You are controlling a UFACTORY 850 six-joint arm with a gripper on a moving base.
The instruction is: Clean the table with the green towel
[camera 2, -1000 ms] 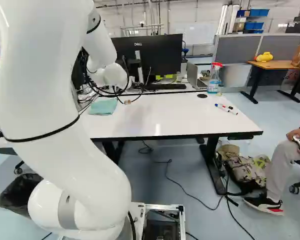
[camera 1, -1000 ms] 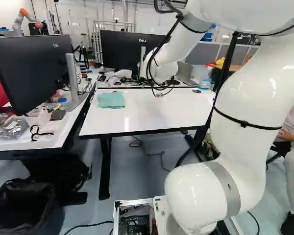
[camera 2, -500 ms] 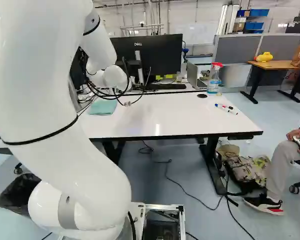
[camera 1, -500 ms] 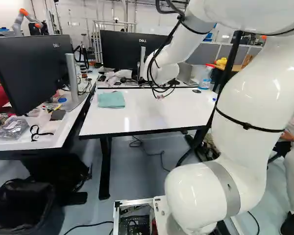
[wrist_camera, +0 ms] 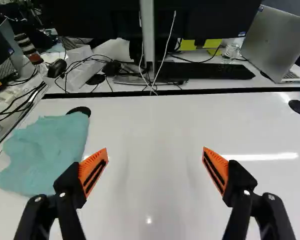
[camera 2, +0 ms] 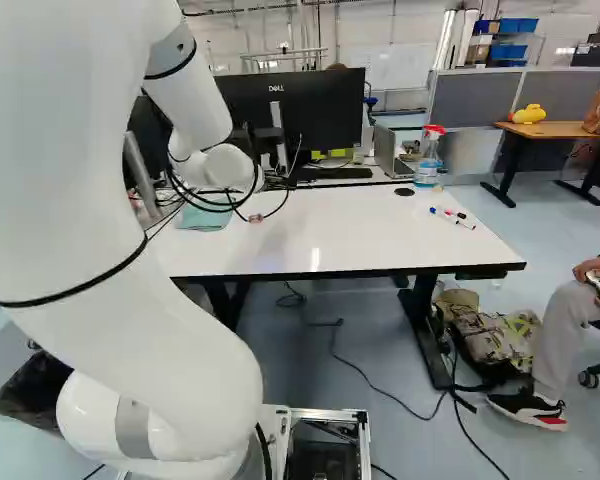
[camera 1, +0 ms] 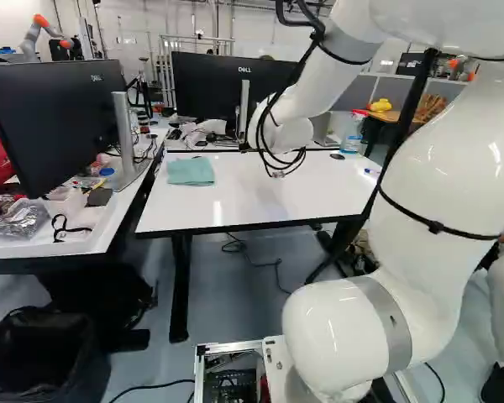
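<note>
The green towel (camera 1: 191,171) lies folded on the far left part of the white table (camera 1: 260,197). Behind the arm's wrist it is partly covered in the right base view. My gripper (wrist_camera: 155,152) stands wide open over the table in the wrist view, nothing between its fingers. The towel (wrist_camera: 49,150) rests beside one finger, outside the gap, with its near edge close to that finger's orange pad (wrist_camera: 92,169). In both base views the wrist and its cables hide the gripper's fingers.
A monitor, keyboard (wrist_camera: 205,71) and laptop (wrist_camera: 272,45) stand beyond the table's far edge. A spray bottle (camera 2: 429,157) and markers (camera 2: 452,217) are at the right. Another monitor (camera 1: 55,117) stands on the left desk. Another robot (camera 1: 42,34) is far back.
My arm's wrist has moved nearer and a little lower, shifting right in the left base view. The towel has not moved, and the base has stayed in place.
</note>
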